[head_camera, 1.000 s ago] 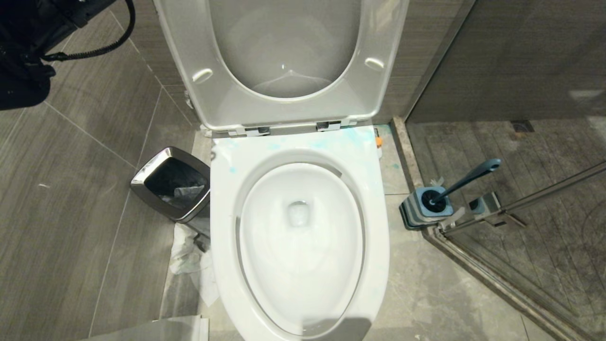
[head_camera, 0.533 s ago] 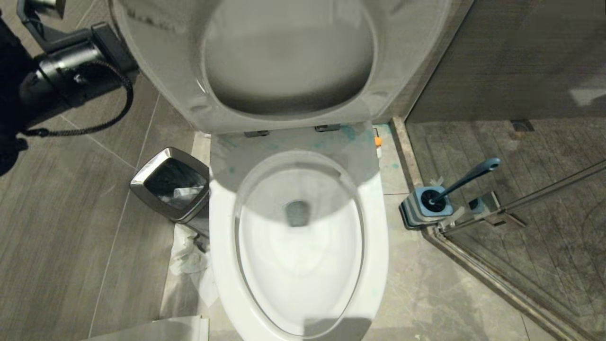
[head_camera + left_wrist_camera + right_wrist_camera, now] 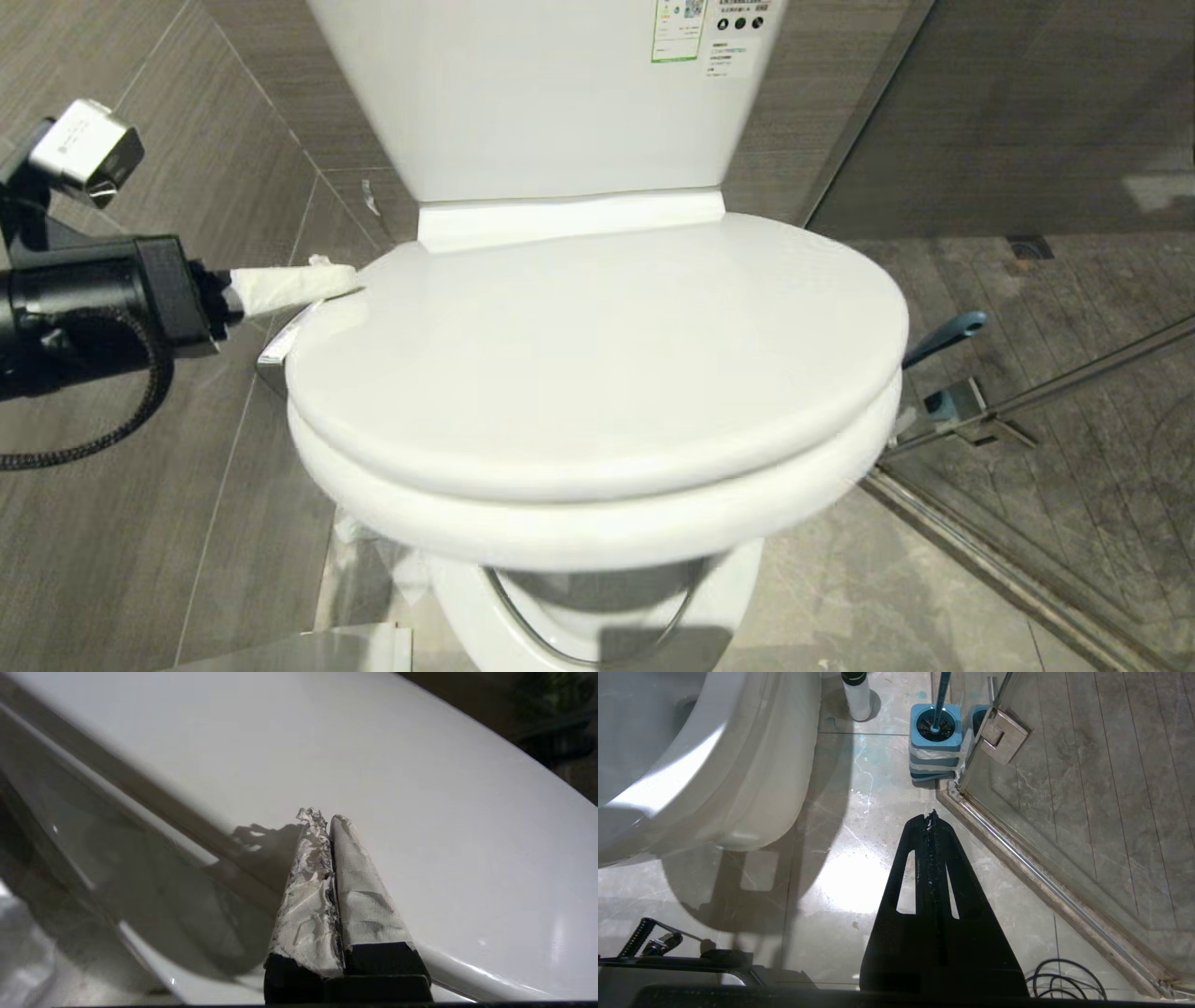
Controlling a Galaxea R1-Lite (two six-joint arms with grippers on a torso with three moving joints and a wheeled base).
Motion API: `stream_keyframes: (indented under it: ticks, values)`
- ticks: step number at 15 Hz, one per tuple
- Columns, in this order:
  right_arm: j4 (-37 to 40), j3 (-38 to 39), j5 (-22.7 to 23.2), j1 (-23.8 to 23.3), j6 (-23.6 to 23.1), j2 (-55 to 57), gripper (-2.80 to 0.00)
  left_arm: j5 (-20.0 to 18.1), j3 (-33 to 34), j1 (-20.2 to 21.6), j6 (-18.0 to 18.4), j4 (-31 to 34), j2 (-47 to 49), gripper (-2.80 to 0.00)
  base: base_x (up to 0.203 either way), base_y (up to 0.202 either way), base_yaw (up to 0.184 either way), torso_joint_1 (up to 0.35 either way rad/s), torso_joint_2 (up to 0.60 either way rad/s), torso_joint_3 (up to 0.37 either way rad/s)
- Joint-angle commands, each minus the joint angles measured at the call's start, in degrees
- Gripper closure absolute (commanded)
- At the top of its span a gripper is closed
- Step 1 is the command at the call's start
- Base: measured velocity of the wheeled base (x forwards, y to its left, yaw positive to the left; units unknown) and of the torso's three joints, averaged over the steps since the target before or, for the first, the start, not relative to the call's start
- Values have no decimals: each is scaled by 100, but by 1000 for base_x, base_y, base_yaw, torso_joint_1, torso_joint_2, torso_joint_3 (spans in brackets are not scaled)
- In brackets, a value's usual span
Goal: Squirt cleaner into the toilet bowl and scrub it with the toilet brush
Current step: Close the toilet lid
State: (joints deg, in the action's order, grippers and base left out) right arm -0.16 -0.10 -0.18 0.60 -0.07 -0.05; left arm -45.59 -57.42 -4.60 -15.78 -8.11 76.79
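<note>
Two unreadable stickers on white cistern

black arm, braided cable, white-wrapped fingers

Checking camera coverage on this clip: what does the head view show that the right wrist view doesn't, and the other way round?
Head only: the partly lowered white lid, the cistern, and the left gripper, shut, paper-wrapped, at the lid's edge. Right wrist only: the shut right gripper over the floor, the brush holder, a white bottle. Both: the toilet bowl and the toilet brush handle.
</note>
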Motion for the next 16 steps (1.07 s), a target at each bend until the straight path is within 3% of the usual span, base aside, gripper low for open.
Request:
stream_keyframes:
  ticks: [1,3,9,14,16]
  values:
    - [-2,1,1,2,-1,5,0,-6,11,12,679,1060,-218,0,0,0,0,0,0,0]
    - [-2,1,1,2,-1,5,0,7,-33,20,857,1470,-270,0,0,0,0,0,0,0]
    - [-2,1,2,2,-1,5,0,390,-48,46,848,1452,-252,0,0,0,0,1,1,60]
    - [-2,1,1,2,-1,5,0,398,-153,38,897,1464,-177,0,0,0,0,2,3,150]
    - [-2,1,1,2,-1,5,0,393,-407,38,1136,1432,-40,0,0,0,0,3,3,25]
